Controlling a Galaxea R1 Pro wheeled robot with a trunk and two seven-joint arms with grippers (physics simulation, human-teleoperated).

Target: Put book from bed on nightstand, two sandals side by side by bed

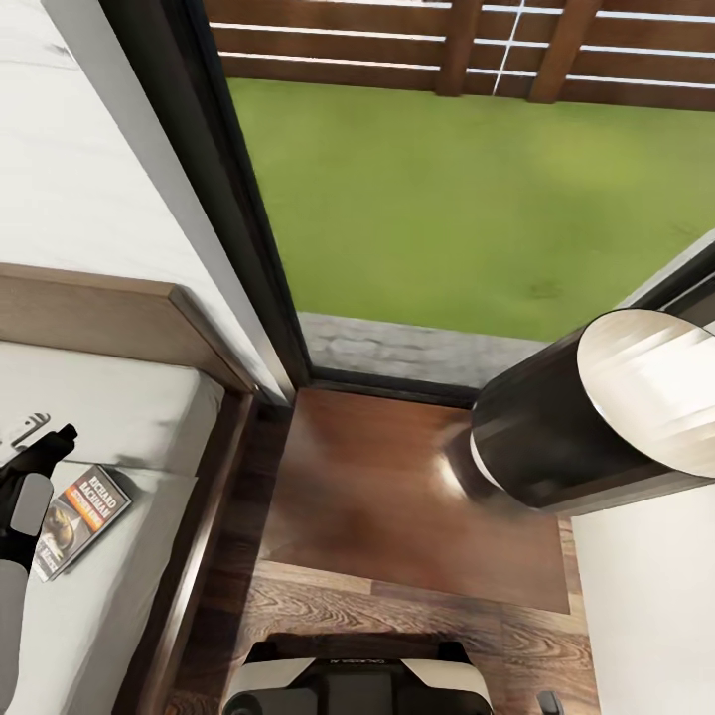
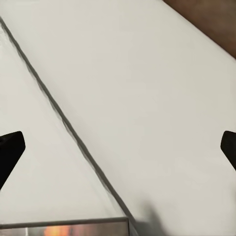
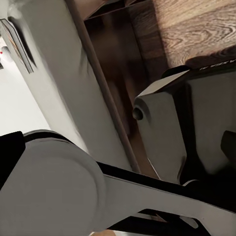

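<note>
Book (image 1: 81, 520) flat on bed (image 1: 119, 427) mattress, near its side edge beside nightstand (image 1: 397, 487). My left gripper (image 1: 40, 452) at book's edge, fingers (image 2: 10, 150) spread wide, grasping nothing. Right gripper (image 3: 118, 152): fingertips at frame edges, released, over own base (image 3: 196, 118).

The book (image 1: 84, 519) lies on the bed (image 1: 149, 417) at nine o'clock; the nightstand (image 1: 397, 487) stands beside the bed at centre, the window (image 1: 467, 169) behind at twelve o'clock
</note>
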